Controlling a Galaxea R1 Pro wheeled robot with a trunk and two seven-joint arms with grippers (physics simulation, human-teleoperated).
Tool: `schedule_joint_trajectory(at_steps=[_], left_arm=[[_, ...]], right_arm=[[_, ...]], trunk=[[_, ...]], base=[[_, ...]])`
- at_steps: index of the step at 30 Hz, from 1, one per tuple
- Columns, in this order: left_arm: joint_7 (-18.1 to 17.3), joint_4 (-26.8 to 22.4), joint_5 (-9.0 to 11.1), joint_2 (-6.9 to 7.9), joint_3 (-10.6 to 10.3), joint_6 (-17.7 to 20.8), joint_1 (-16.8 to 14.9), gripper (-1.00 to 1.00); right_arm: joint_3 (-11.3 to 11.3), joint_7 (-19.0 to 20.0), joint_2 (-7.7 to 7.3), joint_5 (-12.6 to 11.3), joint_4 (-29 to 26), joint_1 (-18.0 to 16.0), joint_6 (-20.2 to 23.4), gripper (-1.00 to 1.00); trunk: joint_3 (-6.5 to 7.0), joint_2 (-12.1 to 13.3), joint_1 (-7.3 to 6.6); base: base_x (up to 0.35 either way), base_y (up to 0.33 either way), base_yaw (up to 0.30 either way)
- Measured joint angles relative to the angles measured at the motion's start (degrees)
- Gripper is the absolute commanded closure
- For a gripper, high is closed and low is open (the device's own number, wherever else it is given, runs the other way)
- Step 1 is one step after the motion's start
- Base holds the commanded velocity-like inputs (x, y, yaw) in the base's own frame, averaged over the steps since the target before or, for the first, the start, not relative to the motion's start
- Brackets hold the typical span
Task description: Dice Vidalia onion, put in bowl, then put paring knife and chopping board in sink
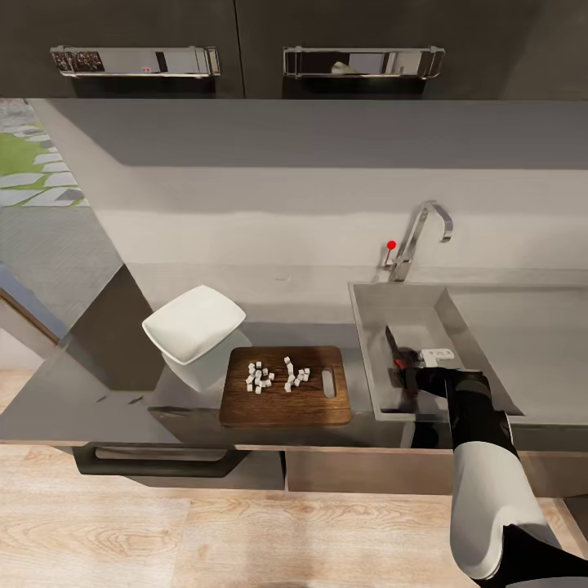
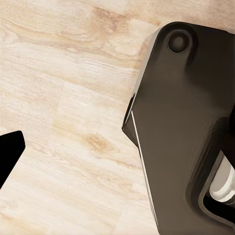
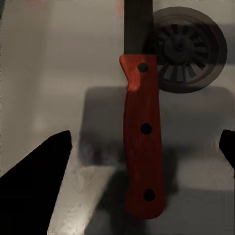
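Right jaws (image 3: 142,161) are standing wide, fingertips well apart either side of the paring knife (image 3: 142,132), which is lying in the sink (image 1: 425,306) w/ blade towards the drain (image 3: 188,49). Knife looks let go; best lifting straight up w/o nudging it. Diced onion (image 1: 273,376) is sitting on the chopping board (image 1: 286,408), at 5 o'clock from the bowl (image 1: 193,322) on the tabletop (image 1: 82,392). Left jaws: can't tell

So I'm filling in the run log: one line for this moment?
knife: lying in sink | right claw: open above it | onion cubes: on board | bowl: no cubes
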Motion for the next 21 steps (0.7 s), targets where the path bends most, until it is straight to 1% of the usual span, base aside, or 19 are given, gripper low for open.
schedule_joint_trajectory(at_steps=[12, 14, 15, 16, 19, 21], left_arm=[[0.00, 0.00, 0.00, 0.00, 0.00, 0.03, 0.00, -1.00], [0.00, 0.00, -0.01, 0.00, 0.00, 0.07, 0.00, -1.00], [0.00, 0.00, -0.01, 0.00, 0.00, 0.06, 0.00, -1.00], [0.00, 0.00, -0.01, 0.00, 0.00, 0.07, 0.00, -1.00], [-0.01, 0.00, 0.00, 0.00, 0.00, 0.09, 0.00, -1.00], [-0.01, 0.00, 0.00, 0.00, 0.00, 0.08, 0.00, -1.00]], right_arm=[[-0.02, 0.22, 0.00, 0.06, -0.74, 0.01, -0.38, -1.00], [0.07, 0.66, 0.17, -0.01, -7.65, -0.02, -0.74, -1.00], [0.08, 1.26, 0.27, 0.00, -10.05, -0.03, -0.76, -1.00], [0.09, 2.30, 0.37, 0.03, -12.04, -0.02, -0.74, -1.00], [0.03, 10.24, 0.51, 0.29, -18.39, -0.01, 0.69, -1.00], [0.00, 13.17, 0.52, 0.36, -20.99, 0.11, 1.81, -1.00]], trunk=[[0.00, 0.00, 0.00], [0.01, -0.01, -0.01], [0.00, -0.01, 0.00], [0.00, -0.01, 0.00], [0.00, -0.01, 0.00], [0.00, 0.00, 0.00]], base=[[0.000, 0.000, 0.000], [0.000, 0.000, 0.000], [0.000, 0.000, 0.000], [0.000, 0.000, 0.000], [0.000, 0.006, 0.000], [0.000, 0.093, 0.000]])
